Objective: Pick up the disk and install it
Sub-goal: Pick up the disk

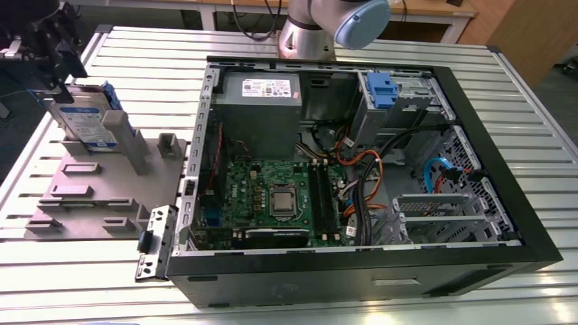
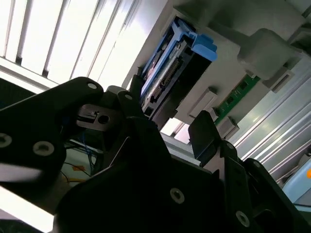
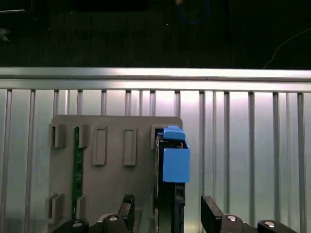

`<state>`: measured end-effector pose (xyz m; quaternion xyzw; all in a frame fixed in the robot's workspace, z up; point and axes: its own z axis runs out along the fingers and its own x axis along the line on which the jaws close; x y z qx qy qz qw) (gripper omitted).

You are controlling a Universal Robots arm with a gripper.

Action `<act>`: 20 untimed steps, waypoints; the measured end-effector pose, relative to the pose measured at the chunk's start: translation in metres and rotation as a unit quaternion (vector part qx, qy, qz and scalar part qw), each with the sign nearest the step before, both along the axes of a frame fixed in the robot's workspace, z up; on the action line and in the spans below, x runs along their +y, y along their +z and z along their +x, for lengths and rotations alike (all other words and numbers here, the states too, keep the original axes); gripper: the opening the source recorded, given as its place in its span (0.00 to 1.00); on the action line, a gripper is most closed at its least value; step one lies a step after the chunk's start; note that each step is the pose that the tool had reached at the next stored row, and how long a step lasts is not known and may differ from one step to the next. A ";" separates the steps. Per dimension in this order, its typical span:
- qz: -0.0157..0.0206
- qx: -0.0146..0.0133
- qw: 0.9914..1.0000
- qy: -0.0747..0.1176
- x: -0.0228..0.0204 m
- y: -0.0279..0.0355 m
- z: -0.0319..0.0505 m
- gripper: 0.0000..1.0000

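Disk (image 1: 86, 122): stands on edge in a slot of the grey holder (image 1: 99, 183), at ten o'clock from the open case (image 1: 505, 203) in the exterior view. Standing upright likely leaves its flat faces free for gripping.
Gripper (image 3: 169, 208): poised over the disk with jaws spread, one finger (image 3: 127, 208) on either side. No contact is visible.
Case: lies lid-off on the table (image 1: 81, 271), its interior reachable from above.
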<state>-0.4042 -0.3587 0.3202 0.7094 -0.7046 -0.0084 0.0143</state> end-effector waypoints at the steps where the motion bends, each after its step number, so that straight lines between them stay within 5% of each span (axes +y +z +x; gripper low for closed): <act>1: 0.000 0.000 1.000 0.004 0.0000 -0.0007 0.0000 0.65; 9: 0.001 -0.002 1.000 0.022 0.0000 -0.0101 -0.0003 0.65; 20: 0.006 -0.002 1.000 -0.003 -0.0001 -0.0167 -0.0001 0.65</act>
